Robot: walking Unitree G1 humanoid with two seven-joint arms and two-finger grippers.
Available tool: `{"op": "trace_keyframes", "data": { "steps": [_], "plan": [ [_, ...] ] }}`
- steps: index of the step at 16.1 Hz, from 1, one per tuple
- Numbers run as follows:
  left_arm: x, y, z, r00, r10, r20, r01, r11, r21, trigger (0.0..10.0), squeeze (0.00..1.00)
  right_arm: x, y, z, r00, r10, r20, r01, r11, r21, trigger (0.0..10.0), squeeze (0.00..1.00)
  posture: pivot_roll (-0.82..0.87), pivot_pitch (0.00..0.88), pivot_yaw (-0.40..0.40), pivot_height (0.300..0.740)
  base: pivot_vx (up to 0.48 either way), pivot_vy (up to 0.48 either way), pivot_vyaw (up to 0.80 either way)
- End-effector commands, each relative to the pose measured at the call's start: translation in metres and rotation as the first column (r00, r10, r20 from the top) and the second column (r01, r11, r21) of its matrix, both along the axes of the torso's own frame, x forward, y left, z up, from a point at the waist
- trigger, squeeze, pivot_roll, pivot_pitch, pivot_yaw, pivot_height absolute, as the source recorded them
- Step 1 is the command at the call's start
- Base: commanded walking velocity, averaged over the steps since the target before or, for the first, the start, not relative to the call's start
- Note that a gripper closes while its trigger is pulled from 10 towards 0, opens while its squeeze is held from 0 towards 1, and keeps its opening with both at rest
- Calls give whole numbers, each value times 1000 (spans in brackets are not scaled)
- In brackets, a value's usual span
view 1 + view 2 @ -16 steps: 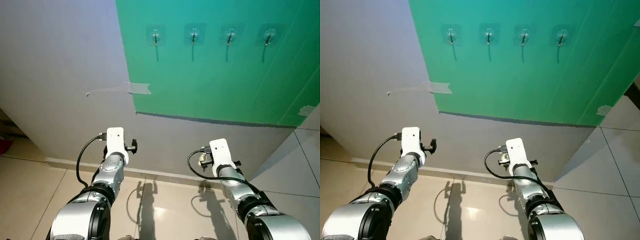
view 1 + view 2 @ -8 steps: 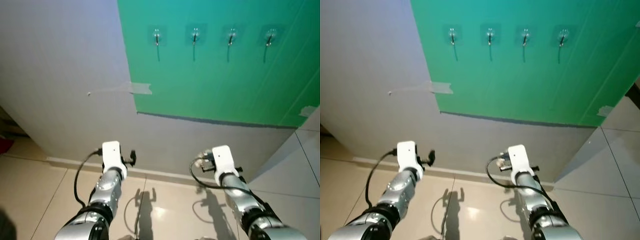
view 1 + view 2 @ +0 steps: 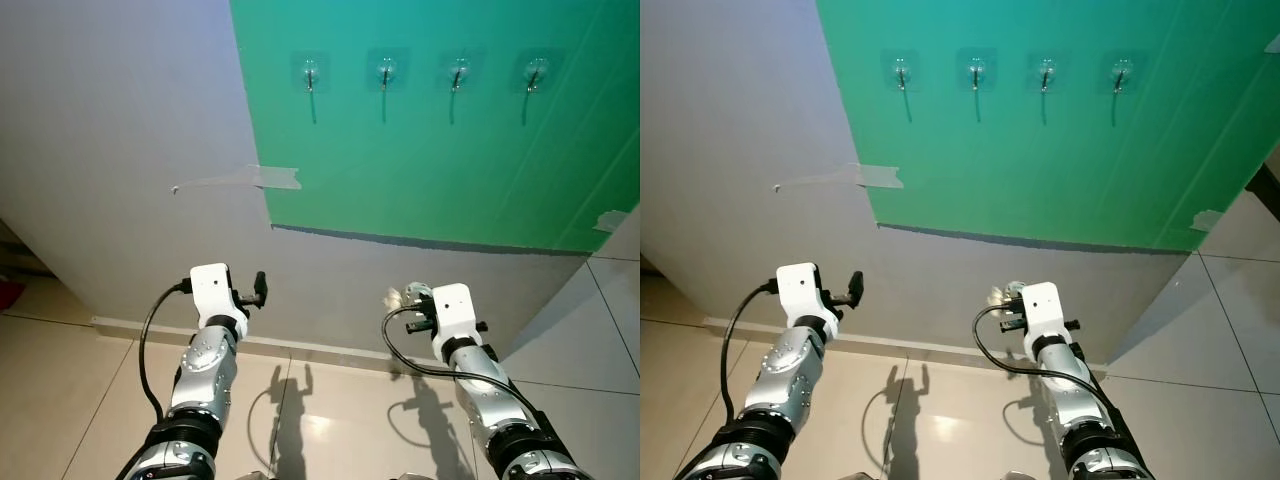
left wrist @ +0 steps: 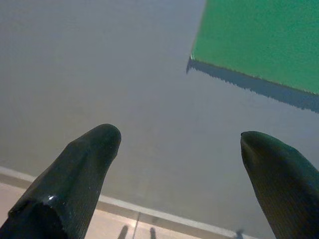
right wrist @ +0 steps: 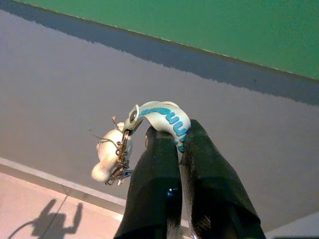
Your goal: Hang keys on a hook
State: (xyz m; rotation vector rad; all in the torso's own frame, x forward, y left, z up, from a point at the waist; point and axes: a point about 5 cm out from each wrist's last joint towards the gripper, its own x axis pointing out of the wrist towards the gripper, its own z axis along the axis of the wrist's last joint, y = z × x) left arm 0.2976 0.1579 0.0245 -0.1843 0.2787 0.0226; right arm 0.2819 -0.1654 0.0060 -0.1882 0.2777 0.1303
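Note:
Four clear hooks hang in a row high on the green panel (image 3: 420,150): the leftmost hook (image 3: 311,72), two middle ones, and the rightmost hook (image 3: 536,72). My right gripper (image 5: 172,137) is shut on a white strap with blue lettering (image 5: 164,115). A key ring with a pale fluffy charm (image 5: 112,154) dangles from the strap. The key bundle (image 3: 400,296) shows beside my right wrist, low before the grey wall and far below the hooks. My left gripper (image 4: 179,144) is open and holds nothing, facing the wall under the panel's lower left corner.
The grey wall (image 3: 120,150) carries a strip of tape (image 3: 275,178) at the panel's left edge. A skirting board (image 3: 300,348) runs along the bottom of the wall above glossy beige floor tiles (image 3: 320,420). Cables loop from both wrists.
Both arms have risen slightly. The key bundle now shows beside the right wrist. The view wobbled a little.

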Motion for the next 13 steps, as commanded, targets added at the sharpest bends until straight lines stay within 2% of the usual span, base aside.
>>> {"op": "trace_keyframes", "data": {
  "steps": [1,5,10,13],
  "plan": [
    [0,-2,3,1000,-4,2,4,1000,-1,10000,0,3,1,3,1000,1,6,-1,1000,13,10000,0,-148,0,48,740,0,0,0],
    [-3,-5,5,1000,-13,3,13,1000,9,10000,0,6,2,11,999,-2,35,1,999,35,10000,0,-150,0,45,740,0,0,0],
    [-5,-1,12,1000,-3,31,2,1000,19,10000,0,6,5,16,997,3,75,-6,999,41,10000,0,-146,0,50,740,0,0,0],
    [-2,2,14,1000,1,31,-2,1000,20,10000,0,7,7,15,998,-4,61,1,999,47,10000,0,-141,0,51,740,0,0,0]
  ]
}}
